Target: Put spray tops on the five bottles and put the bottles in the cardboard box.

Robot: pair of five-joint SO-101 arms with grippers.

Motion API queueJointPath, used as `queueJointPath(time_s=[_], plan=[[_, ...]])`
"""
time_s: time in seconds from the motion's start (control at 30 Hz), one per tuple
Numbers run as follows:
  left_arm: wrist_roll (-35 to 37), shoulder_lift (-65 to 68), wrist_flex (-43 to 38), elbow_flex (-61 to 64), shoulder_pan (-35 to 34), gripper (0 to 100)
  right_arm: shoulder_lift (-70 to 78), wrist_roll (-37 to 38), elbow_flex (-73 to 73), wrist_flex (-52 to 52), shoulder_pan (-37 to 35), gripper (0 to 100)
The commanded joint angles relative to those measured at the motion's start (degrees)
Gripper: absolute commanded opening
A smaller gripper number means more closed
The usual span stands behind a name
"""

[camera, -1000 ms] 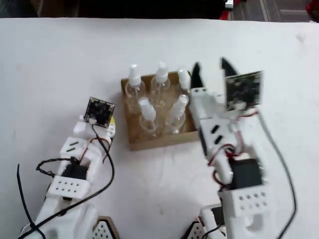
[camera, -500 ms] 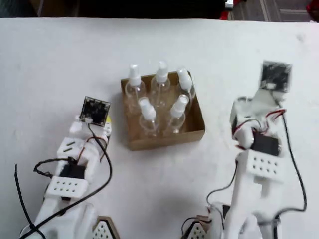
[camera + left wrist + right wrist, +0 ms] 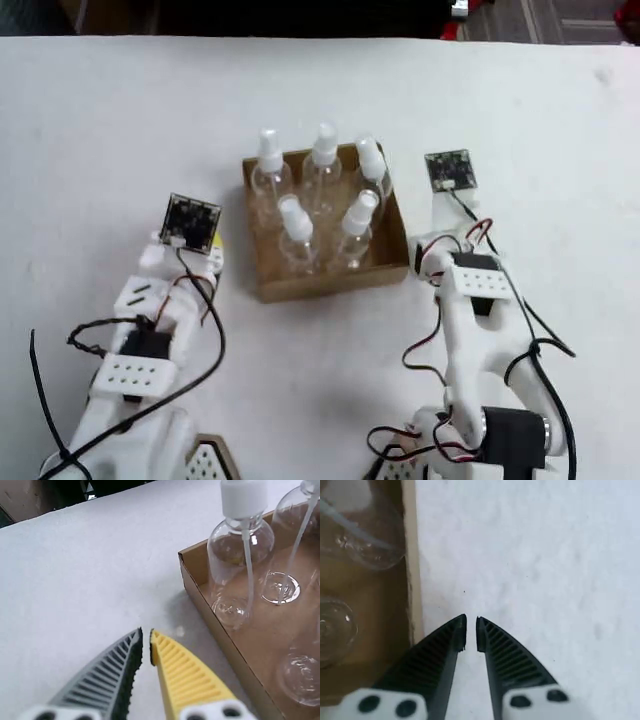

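The cardboard box (image 3: 330, 281) sits mid-table with several clear bottles standing in it, each with a white spray top, such as the back-left bottle (image 3: 270, 166) and the front-right bottle (image 3: 354, 228). My left arm (image 3: 150, 310) rests left of the box. Its gripper (image 3: 146, 638), grey and yellow, is shut over bare table beside the box's corner (image 3: 199, 597), near one capped bottle (image 3: 240, 555). My right arm (image 3: 475, 300) lies right of the box. Its black gripper (image 3: 471, 626) is shut and holds nothing, just outside the box wall (image 3: 411, 555), with a bottle (image 3: 360, 535) inside.
White table (image 3: 120, 110) spreads all around the box, with open room at the back and on both sides. Dark floor lies past the far edge. Loose cables (image 3: 210, 330) trail from both arms near the front.
My right arm drew back from the box's back-right bottle, swung out right, then settled low beside the box's right wall; its fingers went from open to shut. The left arm hardly moved.
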Motion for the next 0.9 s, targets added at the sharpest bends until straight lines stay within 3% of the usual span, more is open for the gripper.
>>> queueJointPath(time_s=[0.0,0.4,0.87], plan=[[-0.09,-0.4,-1.85,-0.53,0.04,3,-1.1,0.53,-0.7,-0.84,-2.15,1.6],[-0.18,-0.4,-1.85,-0.53,0.22,3,-15.34,6.51,11.25,-1.36,-8.66,1.6],[-0.18,-0.4,-1.85,-0.62,-1.1,3,-19.12,3.16,9.76,-2.33,-1.45,1.6]])
